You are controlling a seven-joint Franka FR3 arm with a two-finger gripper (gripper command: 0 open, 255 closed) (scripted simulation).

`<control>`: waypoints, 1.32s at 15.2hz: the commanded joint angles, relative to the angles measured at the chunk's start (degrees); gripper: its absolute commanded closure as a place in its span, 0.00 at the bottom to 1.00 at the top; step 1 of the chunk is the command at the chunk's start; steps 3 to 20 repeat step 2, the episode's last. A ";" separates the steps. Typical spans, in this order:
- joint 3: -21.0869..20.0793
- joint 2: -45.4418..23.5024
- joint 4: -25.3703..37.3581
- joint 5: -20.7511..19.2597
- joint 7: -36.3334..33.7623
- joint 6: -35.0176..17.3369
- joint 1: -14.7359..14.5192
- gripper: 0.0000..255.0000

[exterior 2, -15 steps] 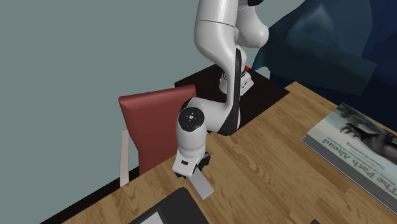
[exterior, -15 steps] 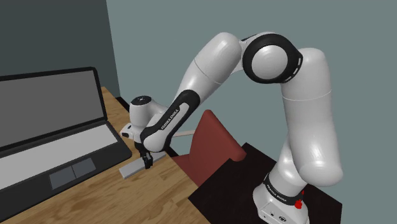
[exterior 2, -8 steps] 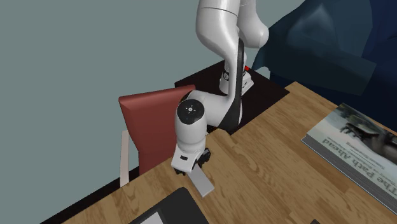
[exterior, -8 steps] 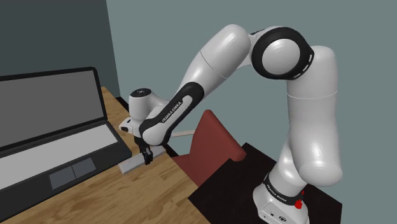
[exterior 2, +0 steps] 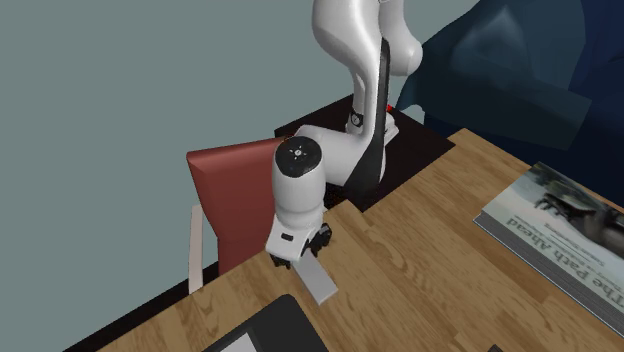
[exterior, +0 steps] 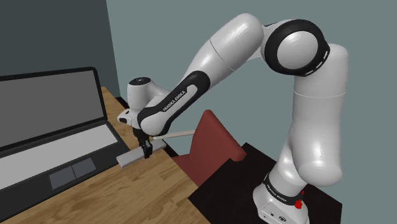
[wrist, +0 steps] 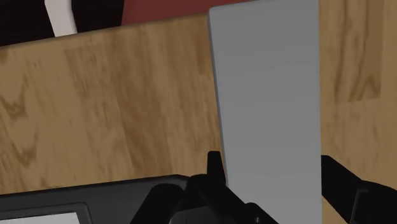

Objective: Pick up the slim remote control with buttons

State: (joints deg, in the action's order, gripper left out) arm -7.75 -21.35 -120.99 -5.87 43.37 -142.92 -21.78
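Shoulder view: my claw (exterior: 146, 153) is clamping the remote (exterior: 130, 157), a plain grey slab w/ no buttons drawn, sticking out sideways from my fingers toward the laptop (exterior: 51, 127). Can't tell if it's clearing the desk (exterior: 127, 200) below.

Second ext. view: the remote (exterior 2: 320, 283) is held in the claw (exterior 2: 300, 262), low over the wood.

Wrist view: my fingers (wrist: 215, 168) are pinching both long edges near the middle. I'm guessing it's light, rigid and smooth-sided, so prob. prone to tipping or slipping. Gripping near mid-length helps balance it.
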 commanded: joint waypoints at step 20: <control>-0.14 0.94 -0.24 0.21 0.09 0.70 0.05 1.00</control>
